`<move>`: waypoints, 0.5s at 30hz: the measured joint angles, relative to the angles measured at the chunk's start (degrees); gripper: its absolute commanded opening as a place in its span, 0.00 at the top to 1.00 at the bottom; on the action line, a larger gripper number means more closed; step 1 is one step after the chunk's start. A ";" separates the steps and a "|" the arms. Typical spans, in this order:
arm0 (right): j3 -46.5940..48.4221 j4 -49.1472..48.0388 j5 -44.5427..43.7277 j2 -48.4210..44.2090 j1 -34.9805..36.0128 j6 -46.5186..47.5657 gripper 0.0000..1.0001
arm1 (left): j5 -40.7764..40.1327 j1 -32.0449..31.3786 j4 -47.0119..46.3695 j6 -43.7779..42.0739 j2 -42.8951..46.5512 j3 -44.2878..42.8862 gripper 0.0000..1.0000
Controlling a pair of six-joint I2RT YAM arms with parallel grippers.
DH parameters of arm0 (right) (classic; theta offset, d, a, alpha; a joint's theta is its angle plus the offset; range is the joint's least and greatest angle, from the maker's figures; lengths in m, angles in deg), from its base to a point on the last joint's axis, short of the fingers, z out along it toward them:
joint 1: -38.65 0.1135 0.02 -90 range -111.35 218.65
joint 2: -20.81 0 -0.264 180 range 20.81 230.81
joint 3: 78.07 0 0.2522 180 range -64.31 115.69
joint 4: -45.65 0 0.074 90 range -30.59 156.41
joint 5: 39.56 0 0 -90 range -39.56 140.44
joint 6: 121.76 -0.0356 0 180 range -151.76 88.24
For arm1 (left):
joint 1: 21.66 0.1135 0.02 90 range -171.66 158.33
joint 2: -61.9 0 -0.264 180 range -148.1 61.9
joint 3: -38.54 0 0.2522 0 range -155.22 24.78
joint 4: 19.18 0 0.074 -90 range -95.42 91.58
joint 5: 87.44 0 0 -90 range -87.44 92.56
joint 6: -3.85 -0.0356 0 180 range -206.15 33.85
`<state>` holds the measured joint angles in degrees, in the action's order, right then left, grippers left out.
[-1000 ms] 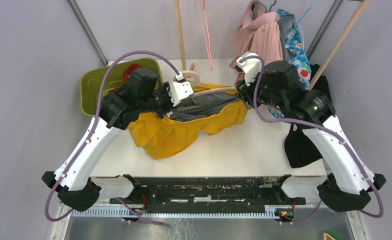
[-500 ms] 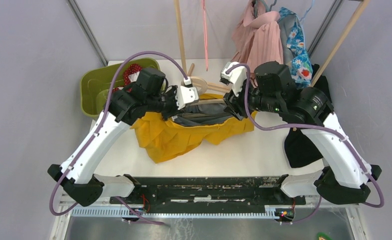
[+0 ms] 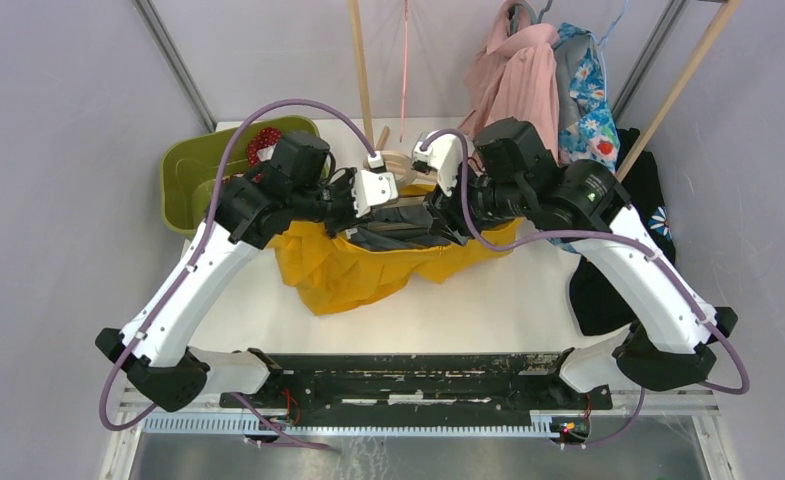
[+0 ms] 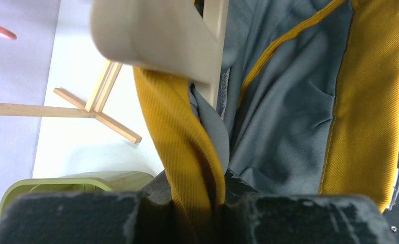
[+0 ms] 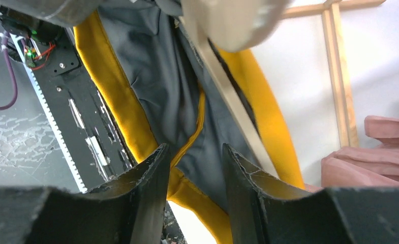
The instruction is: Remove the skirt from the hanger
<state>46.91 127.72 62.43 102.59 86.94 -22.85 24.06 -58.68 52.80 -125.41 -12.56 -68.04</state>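
Observation:
The yellow skirt (image 3: 348, 270) with grey lining (image 4: 288, 101) hangs bunched above the table, its waistband still over the pale wooden hanger (image 3: 400, 163). In the left wrist view, my left gripper (image 4: 197, 190) is shut on the yellow waistband just below the hanger's end (image 4: 156, 35). My right gripper (image 5: 194, 157) is open over the grey lining, with nothing pinched between its fingers. The hanger's bar (image 5: 227, 96) runs just past its right finger. From above, the two grippers, left (image 3: 353, 212) and right (image 3: 450, 205), face each other across the skirt's open top.
A green bin (image 3: 193, 175) holding something red (image 3: 261, 143) stands at the back left. Pink (image 3: 528, 80) and floral (image 3: 588, 95) garments hang at the back right above a black cloth (image 3: 608, 290). Wooden rack poles (image 3: 361, 60) rise behind the hanger.
My right arm has swung left from the skirt's right end to over its middle, close to the left gripper. The left gripper keeps its hold; the skirt has barely moved.

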 measured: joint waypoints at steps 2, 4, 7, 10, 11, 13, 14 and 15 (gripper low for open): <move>1.73 0.09 0.00 0.15 0.04 0.00 0.52 | 0.15 0.00 -0.02 -0.04 0.85 0.22 0.97; 3.37 0.11 0.00 0.15 0.07 0.00 0.52 | 0.24 0.00 -0.02 -0.04 1.92 0.79 0.97; 5.25 -0.15 0.35 0.09 0.09 -0.04 0.53 | 0.22 0.00 0.00 -0.07 3.28 2.01 0.97; 5.38 -0.13 1.11 0.09 0.20 -0.09 0.53 | 0.28 0.00 0.02 -0.07 3.37 2.25 0.97; 5.38 -0.15 1.33 0.24 0.24 -0.15 0.54 | 0.31 0.00 0.04 -0.07 3.34 2.25 0.97; 5.31 -0.22 2.08 0.68 0.42 -0.48 0.54 | 0.37 0.00 0.02 -0.07 3.34 2.25 0.97; 5.25 -0.24 2.47 0.92 0.50 -0.68 0.54 | 0.48 0.00 0.02 -0.07 3.34 2.25 0.97; 5.11 -0.39 2.95 1.25 0.68 -0.96 0.54 | 0.50 0.00 0.02 -0.07 3.32 2.25 0.97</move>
<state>52.03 127.33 65.38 103.83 87.62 -23.82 24.56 -58.68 52.82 -125.48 -9.24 -65.79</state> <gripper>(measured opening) 0.464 0.197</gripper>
